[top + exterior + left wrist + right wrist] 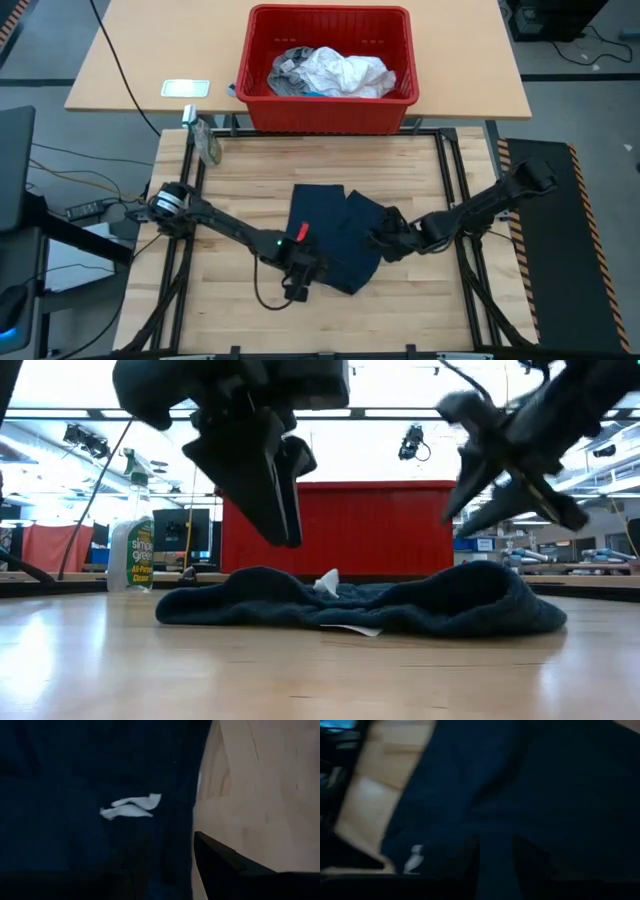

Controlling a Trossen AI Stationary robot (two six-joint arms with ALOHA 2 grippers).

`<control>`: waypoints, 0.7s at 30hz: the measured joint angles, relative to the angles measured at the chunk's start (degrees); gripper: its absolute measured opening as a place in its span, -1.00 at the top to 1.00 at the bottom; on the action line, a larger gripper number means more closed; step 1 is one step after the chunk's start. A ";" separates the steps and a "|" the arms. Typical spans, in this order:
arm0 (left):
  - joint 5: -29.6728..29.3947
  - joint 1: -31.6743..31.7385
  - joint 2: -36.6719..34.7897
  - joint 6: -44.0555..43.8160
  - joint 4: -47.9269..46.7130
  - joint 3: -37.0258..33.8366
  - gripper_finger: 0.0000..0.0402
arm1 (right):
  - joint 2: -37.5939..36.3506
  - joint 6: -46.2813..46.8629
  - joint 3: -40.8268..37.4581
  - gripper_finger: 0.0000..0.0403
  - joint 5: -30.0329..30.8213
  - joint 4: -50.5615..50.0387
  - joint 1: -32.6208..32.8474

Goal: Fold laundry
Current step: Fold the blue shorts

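A dark navy garment (pixel 335 235) lies crumpled flat on the wooden table (pixel 240 300), with a white tag (pixel 328 580) showing on top. My left gripper (pixel 285 538) hangs above the garment's near left part, pointing steeply down, open by a narrow gap with nothing in it. My right gripper (pixel 515 520) hovers above the garment's right part, slanting down, its fingers apart and empty. In the left wrist view the tag (pixel 131 807) lies on the navy cloth beyond one finger (pixel 225 862). More laundry, white and grey (pixel 340 72), lies in the basket.
A red plastic basket (pixel 325 118) stands on the far table behind the work surface. A spray bottle (pixel 205 140) stands at the table's far left corner. Bare wood (pixel 420 310) lies along the near edge and to the left of the garment.
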 joint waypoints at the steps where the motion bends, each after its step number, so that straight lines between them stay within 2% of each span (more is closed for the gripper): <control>1: 0.01 0.53 -0.36 0.55 -0.25 0.00 0.23 | 0.75 -0.83 1.25 0.40 0.04 -1.08 0.58; 7: 0.11 3.95 -1.17 2.04 -1.74 -0.02 0.23 | 7.86 0.72 4.56 0.43 -4.87 -13.17 1.82; 12: 1.65 3.58 -1.25 3.85 8.75 -0.04 0.23 | 13.00 1.33 4.65 0.49 -10.96 -14.47 1.26; 16: 1.66 2.98 -1.30 6.91 16.31 -0.02 0.23 | 16.48 -0.47 5.11 0.51 -15.09 -5.94 1.19; 19: 1.64 3.14 -1.30 6.74 15.69 0.00 0.23 | 17.47 0.85 4.96 0.52 -20.16 6.85 2.07; 21: 1.63 3.14 -1.34 5.15 13.13 0.00 0.23 | 16.87 -0.53 4.63 0.52 -19.98 12.33 2.40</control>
